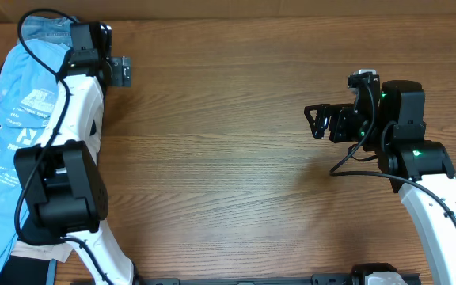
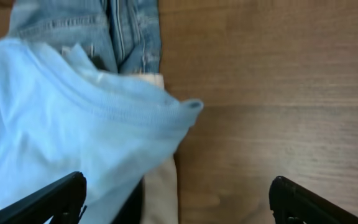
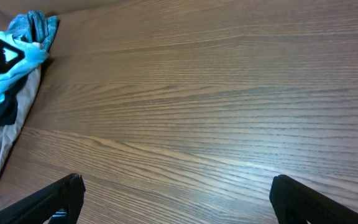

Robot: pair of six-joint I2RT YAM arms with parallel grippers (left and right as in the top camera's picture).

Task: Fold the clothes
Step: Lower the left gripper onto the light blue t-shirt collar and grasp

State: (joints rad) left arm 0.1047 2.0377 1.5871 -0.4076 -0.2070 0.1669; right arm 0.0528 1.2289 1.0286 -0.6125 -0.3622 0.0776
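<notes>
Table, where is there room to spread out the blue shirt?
The bare wood of the table between the left gripper and the right gripper is free. The left edge is crowded: the sky-blue T-shirt and jeans are heaped there.

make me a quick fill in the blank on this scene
The T-shirt lies at the ____ edge of the table. The left gripper and right gripper are both ____. In the left wrist view, the T-shirt overlaps denim ____.
Missing: left; open; jeans.
</notes>
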